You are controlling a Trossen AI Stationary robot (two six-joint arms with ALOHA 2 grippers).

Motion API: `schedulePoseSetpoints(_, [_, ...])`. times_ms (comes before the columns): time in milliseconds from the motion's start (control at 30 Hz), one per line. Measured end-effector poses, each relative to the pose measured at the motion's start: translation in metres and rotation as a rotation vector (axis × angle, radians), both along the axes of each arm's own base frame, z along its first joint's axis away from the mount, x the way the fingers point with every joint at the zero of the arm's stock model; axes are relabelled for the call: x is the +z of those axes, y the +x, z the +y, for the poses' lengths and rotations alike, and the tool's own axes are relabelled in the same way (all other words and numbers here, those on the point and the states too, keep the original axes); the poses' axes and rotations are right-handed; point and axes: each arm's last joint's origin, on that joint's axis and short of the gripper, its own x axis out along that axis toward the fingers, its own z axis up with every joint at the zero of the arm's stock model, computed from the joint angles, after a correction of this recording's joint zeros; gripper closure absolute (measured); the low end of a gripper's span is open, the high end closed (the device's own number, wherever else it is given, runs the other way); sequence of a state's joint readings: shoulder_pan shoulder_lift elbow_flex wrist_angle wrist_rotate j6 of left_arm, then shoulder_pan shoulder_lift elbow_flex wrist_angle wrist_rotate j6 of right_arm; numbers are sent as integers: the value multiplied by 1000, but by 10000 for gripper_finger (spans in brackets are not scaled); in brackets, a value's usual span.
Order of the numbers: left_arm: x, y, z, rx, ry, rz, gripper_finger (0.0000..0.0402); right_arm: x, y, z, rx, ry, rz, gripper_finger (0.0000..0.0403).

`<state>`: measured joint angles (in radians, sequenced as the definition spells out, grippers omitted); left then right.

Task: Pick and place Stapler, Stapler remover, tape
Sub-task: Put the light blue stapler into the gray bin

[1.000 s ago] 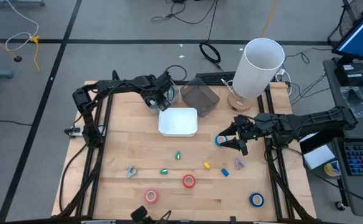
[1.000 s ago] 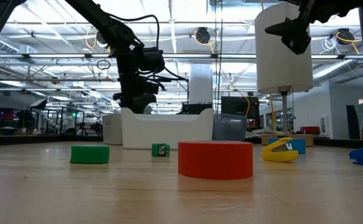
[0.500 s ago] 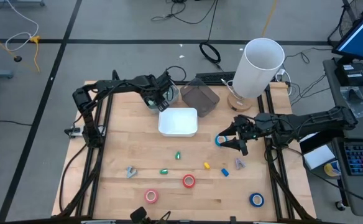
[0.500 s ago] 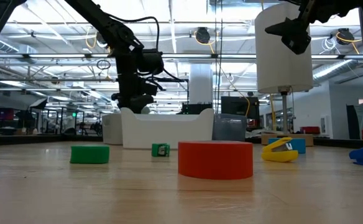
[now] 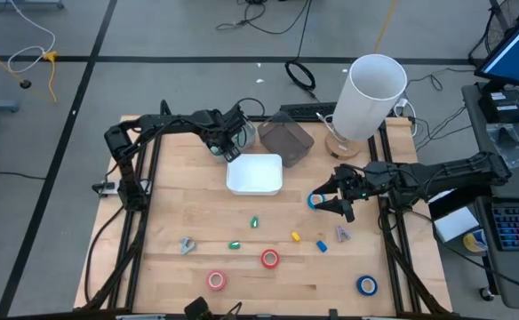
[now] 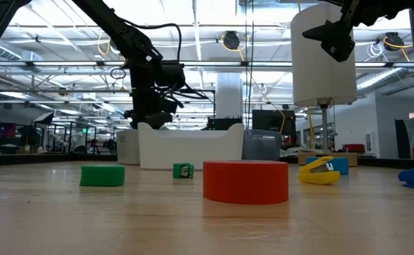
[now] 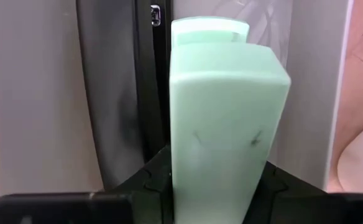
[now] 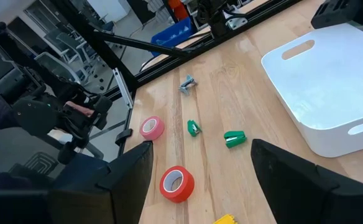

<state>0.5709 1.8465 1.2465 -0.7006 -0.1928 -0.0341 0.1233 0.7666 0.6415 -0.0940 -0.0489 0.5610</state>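
Note:
My left gripper [image 5: 229, 145] is shut on a pale green stapler [image 7: 222, 118], just off the far left corner of the white bin [image 5: 255, 175]. My right gripper [image 5: 327, 201] is open and empty. It hovers high [image 6: 332, 37] over a blue tape roll [image 5: 314, 201] that lies flat on the table. A red roll [image 5: 269, 259], a pink roll [image 5: 216, 281] and another blue roll [image 5: 366, 285] lie flat near the front edge. Two grey staple removers [image 5: 187, 244] [image 5: 342, 234] and small green [image 5: 253, 221], yellow [image 5: 296, 236] and blue [image 5: 322, 246] staplers lie mid-table. My left gripper pinches the pale green stapler by its near end [image 7: 212, 186] between its two fingers [image 7: 153, 180]. The stapler reaches forward along the fingers. It is lifted clear of the table. The gripper's own body hides the place of contact.
A tall white cylinder [image 5: 371, 94] on a wooden base stands at the far right. A dark see-through box [image 5: 286, 138] sits behind the bin. Bare wood lies left of the bin. A monitor and a keyboard stand off the table's right side.
My left gripper has shifted a little toward the table's left edge with the stapler still held. My right gripper has kept still.

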Motion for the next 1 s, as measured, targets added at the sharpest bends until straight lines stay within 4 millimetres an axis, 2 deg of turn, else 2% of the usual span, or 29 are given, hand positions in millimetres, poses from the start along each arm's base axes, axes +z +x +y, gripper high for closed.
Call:
schedulePoseSetpoints(167, [0,0,0,-4,0,1,253,0,0,0,-1,3,1,140])
schedulePoseSetpoints(467, [0,1,0,-14,6,-4,269,0,0,0,0,3,1,140])
schedulePoseSetpoints(733, [0,1,1,-13,11,-11,228,0,0,0,3,3,1,140])
schedulePoseSetpoints(1000, [1,1,1,-24,12,-7,227,0,0,0,5,-2,0,140])
